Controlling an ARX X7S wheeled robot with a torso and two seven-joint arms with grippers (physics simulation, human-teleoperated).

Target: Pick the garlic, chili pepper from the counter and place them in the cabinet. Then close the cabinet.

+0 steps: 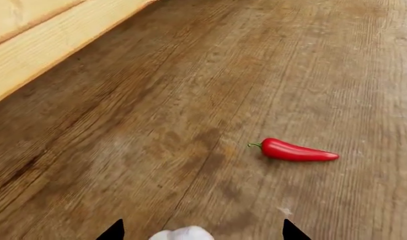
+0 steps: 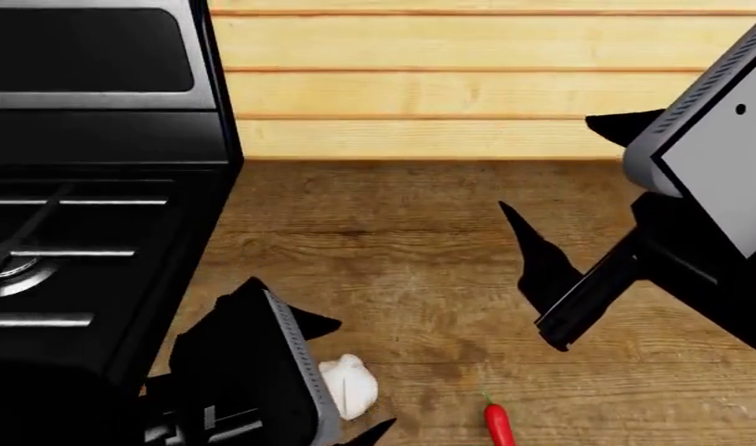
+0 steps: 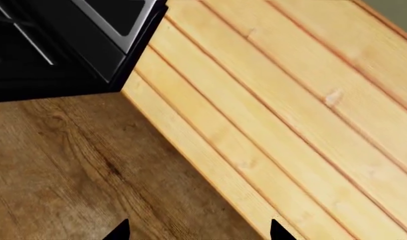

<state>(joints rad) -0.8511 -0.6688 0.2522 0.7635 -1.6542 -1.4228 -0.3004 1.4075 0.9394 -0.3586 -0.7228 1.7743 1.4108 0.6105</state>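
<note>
Left wrist view: the left gripper (image 1: 202,231) has its tips spread wide around the garlic (image 1: 182,233), not yet closed; the chili pepper (image 1: 297,151) lies at two o'clock on the counter (image 1: 157,125).

Head view: garlic at the gripper; lower squarely before closing.

Right wrist view: the right gripper (image 3: 198,231) is spread, empty.

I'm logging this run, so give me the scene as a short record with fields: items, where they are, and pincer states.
garlic: on the counter, between the open left pincer tips, not yet gripped
chili: lying flat on the counter, right of the garlic, untouched
right pincer: open, raised, holding nothing
stove: left of the counter
cabinet: not in view
</note>
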